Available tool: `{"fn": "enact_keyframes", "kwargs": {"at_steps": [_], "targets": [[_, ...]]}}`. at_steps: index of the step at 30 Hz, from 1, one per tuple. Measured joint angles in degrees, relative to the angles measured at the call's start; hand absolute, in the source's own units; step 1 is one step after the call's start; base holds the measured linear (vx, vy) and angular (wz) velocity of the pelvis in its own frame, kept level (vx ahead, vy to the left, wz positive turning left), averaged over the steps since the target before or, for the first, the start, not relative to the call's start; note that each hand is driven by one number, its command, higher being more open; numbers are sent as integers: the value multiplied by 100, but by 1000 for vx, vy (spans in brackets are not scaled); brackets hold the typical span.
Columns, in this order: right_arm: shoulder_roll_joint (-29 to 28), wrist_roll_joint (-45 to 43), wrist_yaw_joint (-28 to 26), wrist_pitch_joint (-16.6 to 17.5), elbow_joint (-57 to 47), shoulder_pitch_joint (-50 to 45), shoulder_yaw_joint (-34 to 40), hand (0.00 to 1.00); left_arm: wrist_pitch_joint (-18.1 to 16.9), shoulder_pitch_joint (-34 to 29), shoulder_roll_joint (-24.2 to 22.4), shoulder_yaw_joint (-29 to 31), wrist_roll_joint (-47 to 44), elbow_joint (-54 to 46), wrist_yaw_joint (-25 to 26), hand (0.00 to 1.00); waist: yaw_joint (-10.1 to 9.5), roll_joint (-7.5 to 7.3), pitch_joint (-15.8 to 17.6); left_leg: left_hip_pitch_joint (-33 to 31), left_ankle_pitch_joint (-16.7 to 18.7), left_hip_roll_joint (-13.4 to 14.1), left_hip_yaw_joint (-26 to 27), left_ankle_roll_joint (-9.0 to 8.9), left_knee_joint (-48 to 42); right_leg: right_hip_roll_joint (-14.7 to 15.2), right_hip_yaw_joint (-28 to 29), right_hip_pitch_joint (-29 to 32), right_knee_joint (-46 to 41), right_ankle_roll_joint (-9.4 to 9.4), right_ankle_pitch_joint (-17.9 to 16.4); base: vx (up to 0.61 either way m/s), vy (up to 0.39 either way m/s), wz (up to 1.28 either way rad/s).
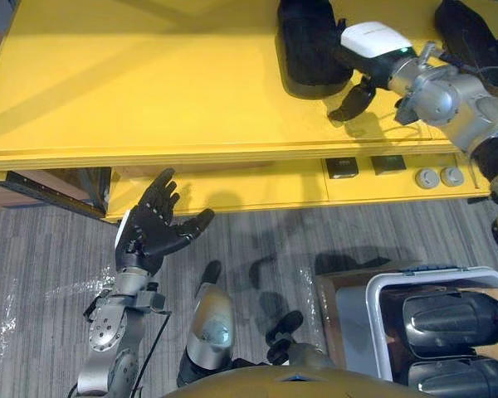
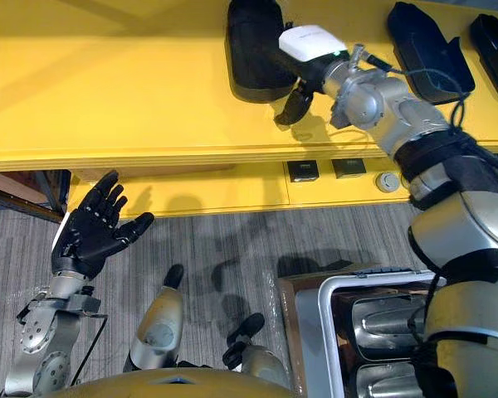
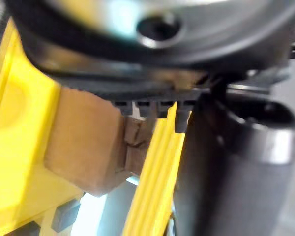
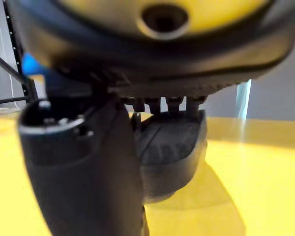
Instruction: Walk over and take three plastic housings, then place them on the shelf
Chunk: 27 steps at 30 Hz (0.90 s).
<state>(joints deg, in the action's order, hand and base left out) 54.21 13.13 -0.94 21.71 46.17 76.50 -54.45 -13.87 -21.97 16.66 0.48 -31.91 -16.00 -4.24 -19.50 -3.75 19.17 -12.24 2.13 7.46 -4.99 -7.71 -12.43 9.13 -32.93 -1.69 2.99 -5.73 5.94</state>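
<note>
A black plastic housing (image 1: 309,46) lies on the yellow shelf top (image 1: 149,75). My right hand (image 1: 373,40), white-backed, rests over the housing's right end with straight fingers. Its thumb (image 1: 354,98) hangs free beside the housing. Seen from the right wrist, the housing (image 4: 172,147) sits flat on the yellow surface past the fingers. Two more black housings (image 2: 423,41) (image 2: 494,41) lie further right on the shelf. My left hand (image 1: 153,228) is open and empty, palm facing inward, over the floor in front of the shelf.
A white-rimmed bin (image 1: 382,290) at the lower right holds more dark housings (image 1: 448,319). The lower shelf carries two dark boxes (image 1: 342,167) and round white objects. A dark metal frame (image 1: 50,189) stands under the shelf's left end. The floor is grey carpet.
</note>
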Motion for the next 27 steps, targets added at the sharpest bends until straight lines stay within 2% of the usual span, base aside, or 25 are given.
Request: {"fn": "enact_keyframes", "kwargs": {"at_steps": [5, 9, 12, 14, 18, 19, 20, 25, 27], "targets": [[458, -4, 167, 29, -969, -696, 875, 100, -18, -112, -144, 115, -164, -462, -50, 100, 105, 54, -30, 297, -30, -48, 154, 19, 215, 86, 48, -135, 5, -9, -3, 12, 26, -8], [455, -181, 173, 15, -1800, -1380, 1809, 100, -17, -98, -365, 148, -166, -497, -147, 100, 249, 114, -94, 494, -68, -53, 294, 26, 387, 119, 172, -167, 6, -13, -1, 13, 19, -16], [241, -463, 174, -121, -2506, -2238, 2861, 100, -15, -112, -560, 148, -170, -507, -238, 100, 339, 267, -321, 632, -81, -69, 395, 38, 508, 155, 220, -195, 6, -15, 0, 29, 14, -13], [-334, -552, 250, -364, -2823, -2955, 3796, 100, -4, -203, -666, 154, -178, -566, -310, 100, 426, 393, -577, 783, -84, -72, 504, 44, 606, 177, 319, -235, 5, -15, 0, 36, 15, -17], [-1376, -1015, 315, -805, -3437, -4225, 5045, 100, 43, -329, -931, 272, -220, -939, -313, 100, 598, 518, -840, 1015, -75, -51, 683, 43, 717, 180, 489, -308, 9, -16, 0, 9, 8, -21], [-1555, -1067, 319, -856, -3543, -4442, 5194, 100, 47, -324, -966, 296, -217, -973, -246, 100, 626, 535, -851, 1071, -62, -40, 729, 41, 728, 178, 516, -328, 9, -17, 0, -19, 7, -30], [-2004, -1196, 318, -901, -3755, -5000, 5434, 100, 72, -335, -1066, 418, -164, -1014, -25, 100, 719, 566, -940, 1115, -34, -22, 808, 44, 711, 172, 582, -344, 9, -19, -1, -32, 6, -26], [-3095, -1697, -54, -905, -4548, -6769, 5563, 100, 326, -335, -1452, 1119, -20, -1013, 880, 100, 979, 621, -1056, 1248, 45, 60, 993, 30, 646, 115, 775, -375, 15, -26, 1, -39, 3, -24], [-3459, -1928, -333, -923, -4848, -7263, 5171, 100, 463, -313, -1498, 1382, 96, -1001, 1245, 100, 1055, 615, -1060, 1267, 69, 134, 1053, 5, 634, 49, 833, -366, 24, -21, -2, -68, -20, -18]]}}
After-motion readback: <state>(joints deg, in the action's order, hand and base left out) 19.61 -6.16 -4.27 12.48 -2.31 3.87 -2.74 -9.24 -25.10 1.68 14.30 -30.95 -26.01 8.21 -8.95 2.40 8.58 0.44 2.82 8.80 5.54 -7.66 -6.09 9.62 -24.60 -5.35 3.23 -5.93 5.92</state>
